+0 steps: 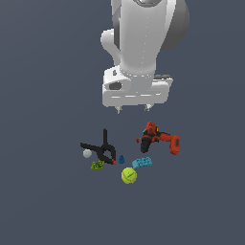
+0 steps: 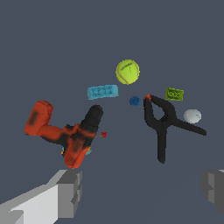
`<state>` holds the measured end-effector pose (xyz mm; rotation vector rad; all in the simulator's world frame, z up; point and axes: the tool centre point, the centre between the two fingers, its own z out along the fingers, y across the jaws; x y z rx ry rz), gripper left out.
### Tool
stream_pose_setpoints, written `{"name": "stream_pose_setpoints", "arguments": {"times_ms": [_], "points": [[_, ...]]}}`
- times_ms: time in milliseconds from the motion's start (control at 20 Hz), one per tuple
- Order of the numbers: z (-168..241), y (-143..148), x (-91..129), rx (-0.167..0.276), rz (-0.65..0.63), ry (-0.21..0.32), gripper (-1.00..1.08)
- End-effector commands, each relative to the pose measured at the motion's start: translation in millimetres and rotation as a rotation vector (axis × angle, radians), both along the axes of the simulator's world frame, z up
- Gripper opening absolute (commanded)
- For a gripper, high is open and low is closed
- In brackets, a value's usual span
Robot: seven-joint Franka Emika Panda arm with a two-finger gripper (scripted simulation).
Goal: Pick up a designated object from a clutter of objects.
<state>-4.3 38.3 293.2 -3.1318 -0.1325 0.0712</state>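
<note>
The tiny pale grey-white ball point(image 1: 87, 153) lies at the exterior view's left end of the clutter, touching a handle of the black spring clamp point(image 1: 102, 150). It also shows in the wrist view point(image 2: 192, 116) beside the clamp point(image 2: 164, 122). My gripper point(image 1: 132, 109) hangs open and empty well above the clutter, between the clamp and the red-and-black power drill point(image 1: 159, 138). Its fingers point(image 2: 70, 192) stand wide apart in the wrist view. The yellow-green ball point(image 1: 128, 175), cyan brick point(image 1: 142, 162), small green block point(image 1: 97, 165) and tiny blue piece point(image 1: 121, 159) lie nearby.
All objects lie on a plain dark grey floor point(image 1: 48, 206). In the wrist view the drill point(image 2: 65, 133), cyan brick point(image 2: 103, 91), yellow-green ball point(image 2: 127, 71), blue piece point(image 2: 134, 101) and green block point(image 2: 174, 93) are spread around the clamp.
</note>
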Motion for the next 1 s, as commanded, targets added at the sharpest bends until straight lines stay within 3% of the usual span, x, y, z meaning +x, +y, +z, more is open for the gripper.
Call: {"name": "stream_pose_setpoints", "arguments": {"times_ms": [0, 500, 950], "points": [[0, 0, 0, 0.0, 0.0, 0.0, 1.0], [-12, 25, -11, -0.022, 0.07, 0.042, 1.0], [-28, 7, 1, -0.01, 0.035, 0.034, 1.0]]}}
